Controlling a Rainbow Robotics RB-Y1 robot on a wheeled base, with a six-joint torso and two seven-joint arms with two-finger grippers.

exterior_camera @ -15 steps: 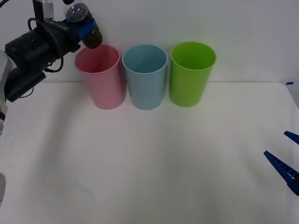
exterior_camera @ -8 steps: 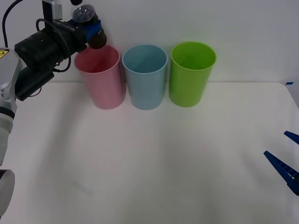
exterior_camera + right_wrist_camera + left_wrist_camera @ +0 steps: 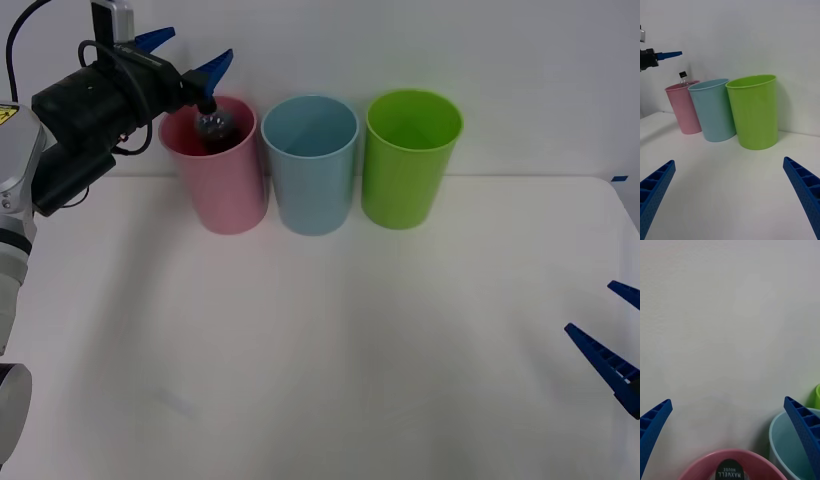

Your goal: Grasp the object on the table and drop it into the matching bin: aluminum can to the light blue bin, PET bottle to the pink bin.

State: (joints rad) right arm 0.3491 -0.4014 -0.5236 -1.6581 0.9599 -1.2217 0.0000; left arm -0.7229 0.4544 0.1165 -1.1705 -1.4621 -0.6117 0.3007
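White desk point(image 3: 330, 350) against a plain white wall; three cup-shaped bins stand in a row along the far edge.

Right jaws point(image 3: 618, 335): raised over the near right part of the desk, spread wide, holding nothing. From the right wrist view the two blue ribbed fingers point(image 3: 655, 187) sit at the corners, bare desk between them, and the bins stand well ahead.

Left jaws point(image 3: 185, 58): raised at the far left, directly above the mouth of the pink bin point(image 3: 220, 190), fingers apart and empty. Blue fingertips point(image 3: 216, 66) splay to either side of the rim.

PET bottle point(image 3: 213, 130): just below the left jaws, free of both fingers, inside the mouth of the pink bin. Black cap and clear shoulder stand just above the rim in the right wrist view point(image 3: 683, 78). The left wrist view faces the white wall, with the dark bottle point(image 3: 729, 471) top and its white lettering at the bottom edge, within the pink rim point(image 3: 707, 461).

Beyond the left jaws toward the right: light blue bin point(image 3: 310, 175) touching or just beside the pink one, then lime green bin point(image 3: 408, 170) just beside that.
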